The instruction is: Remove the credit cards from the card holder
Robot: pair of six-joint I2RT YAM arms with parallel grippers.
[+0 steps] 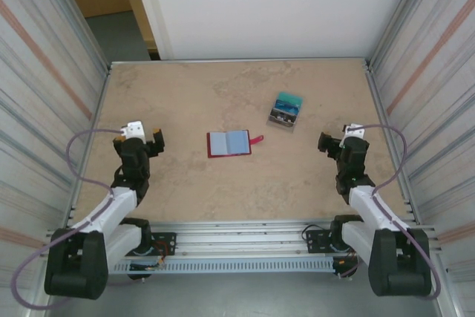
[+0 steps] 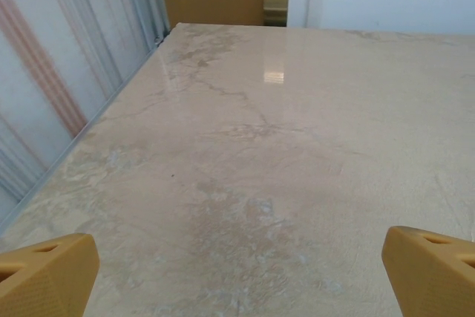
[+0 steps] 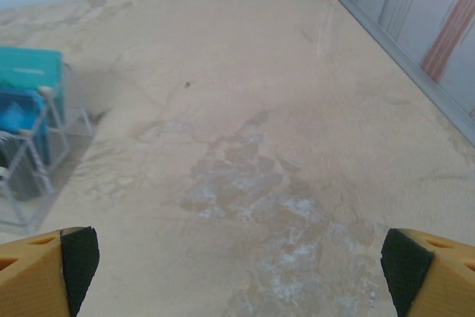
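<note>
1. Red booklet-like folding card holder (image 1: 228, 143) with pale blue-grey see-through pockets. It lies open and flat near the middle of the beige marbled desk (image 1: 185, 94). Its thin red strap (image 1: 257, 139) points toward the right edge. The contents of the pockets cannot be told.
2. Small thin teal and blue plastic credit cards (image 1: 286, 110), gathered in a clear plastic stand (image 3: 44, 154). They sit right of the card holder, nearer the far edge and apart from it.
3. Left gripper (image 1: 156, 140), by the left edge. Its yellow fingers (image 2: 44, 276) are spread wide over bare desk and grasp nothing.
4. Right gripper (image 1: 325, 143), by the right edge. Its jaws are released and spread wide, with nothing between them.
</note>
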